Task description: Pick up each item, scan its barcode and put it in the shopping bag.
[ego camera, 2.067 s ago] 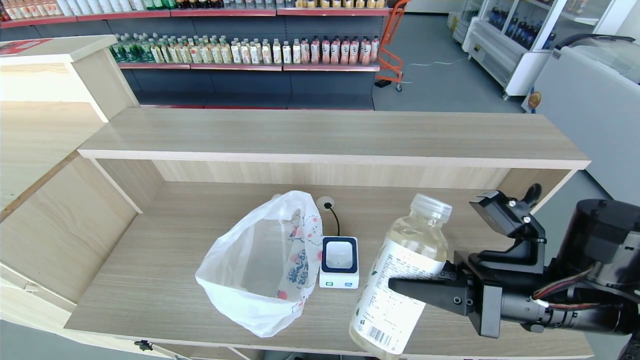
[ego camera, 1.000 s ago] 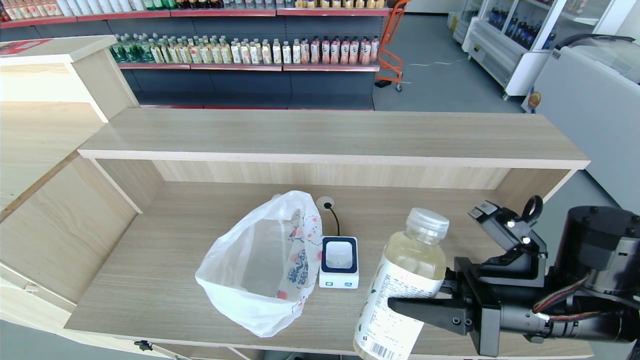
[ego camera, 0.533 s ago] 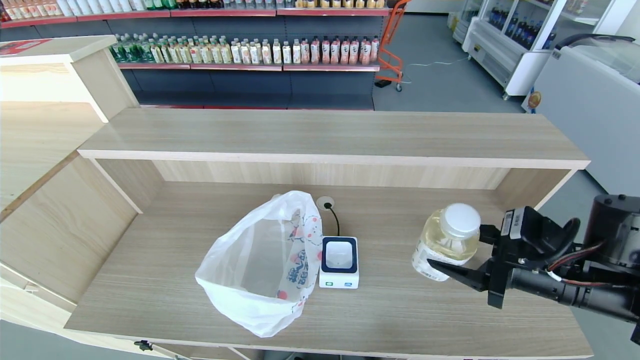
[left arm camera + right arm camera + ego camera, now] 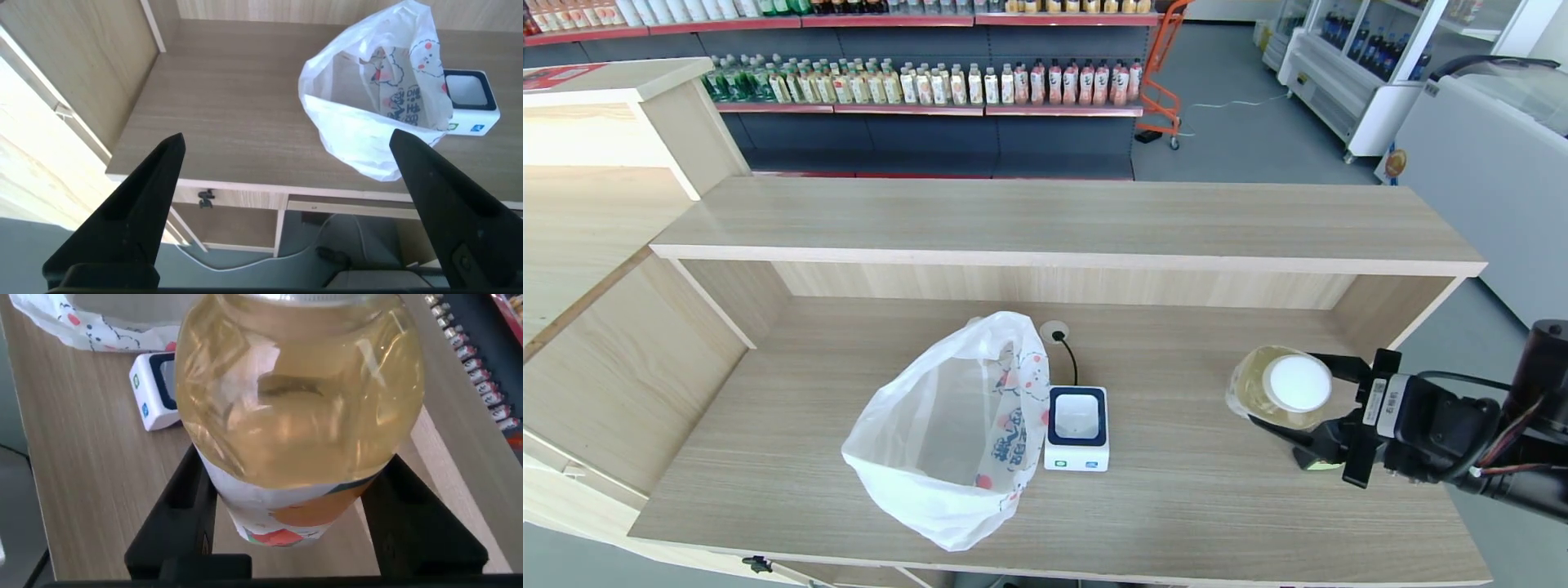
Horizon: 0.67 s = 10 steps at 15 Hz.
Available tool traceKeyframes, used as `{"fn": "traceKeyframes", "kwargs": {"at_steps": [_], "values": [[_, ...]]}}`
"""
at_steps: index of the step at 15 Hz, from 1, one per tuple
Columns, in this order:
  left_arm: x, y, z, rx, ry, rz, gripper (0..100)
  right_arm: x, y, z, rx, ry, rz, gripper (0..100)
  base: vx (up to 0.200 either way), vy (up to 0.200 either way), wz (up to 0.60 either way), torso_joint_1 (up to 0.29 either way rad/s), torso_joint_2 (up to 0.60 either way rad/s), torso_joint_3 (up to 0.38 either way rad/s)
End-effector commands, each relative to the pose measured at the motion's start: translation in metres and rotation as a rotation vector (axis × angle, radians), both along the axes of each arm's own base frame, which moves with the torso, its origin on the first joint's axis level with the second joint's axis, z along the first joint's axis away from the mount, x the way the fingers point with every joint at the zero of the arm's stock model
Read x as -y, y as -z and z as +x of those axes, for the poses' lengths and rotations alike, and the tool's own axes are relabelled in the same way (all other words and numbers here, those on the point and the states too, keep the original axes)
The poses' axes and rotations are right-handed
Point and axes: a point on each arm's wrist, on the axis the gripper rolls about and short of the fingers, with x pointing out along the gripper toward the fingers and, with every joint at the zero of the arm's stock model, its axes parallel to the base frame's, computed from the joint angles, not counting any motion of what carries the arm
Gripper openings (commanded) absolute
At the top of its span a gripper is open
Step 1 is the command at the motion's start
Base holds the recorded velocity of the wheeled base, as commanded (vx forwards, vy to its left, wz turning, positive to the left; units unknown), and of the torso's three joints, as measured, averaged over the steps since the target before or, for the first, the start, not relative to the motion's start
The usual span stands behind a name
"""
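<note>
Mostly cap (image 4: 1298, 382) showing, bottle (image 4: 1252, 398) clamped in right hand (image 4: 1282, 394), label (image 4: 286, 508) half-hidden

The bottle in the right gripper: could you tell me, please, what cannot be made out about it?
Barcode: the head view looks down the bottle onto its cap, label out of sight; the right wrist view shows a label strip within the right gripper, no barcode.
Base: mostly hidden by body and gripper in the head view; counter contact unclear.
Cap: cut off by the right wrist view's edge.
</note>
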Motion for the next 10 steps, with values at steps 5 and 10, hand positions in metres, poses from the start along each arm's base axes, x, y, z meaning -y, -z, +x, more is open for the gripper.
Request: {"fn": "traceKeyframes", "kwargs": {"at_steps": [5, 10], "values": [[0.0, 0.0, 0.0, 0.0, 0.0, -0.002, 100, 0.0021, 0.0031, -0.0065, -0.006, 0.001, -0.008, 0, 0.0, 0.04, 0.0, 0.0, 0.0, 0.0], [0.0, 0.0, 0.0, 0.0, 0.0, -0.004, 100, 0.0086, 0.0065, 0.0, -0.029, -0.023, 0.004, 0, 0.0, 0.2, 0.0, 0.008, 0.01, 0.001]]}}
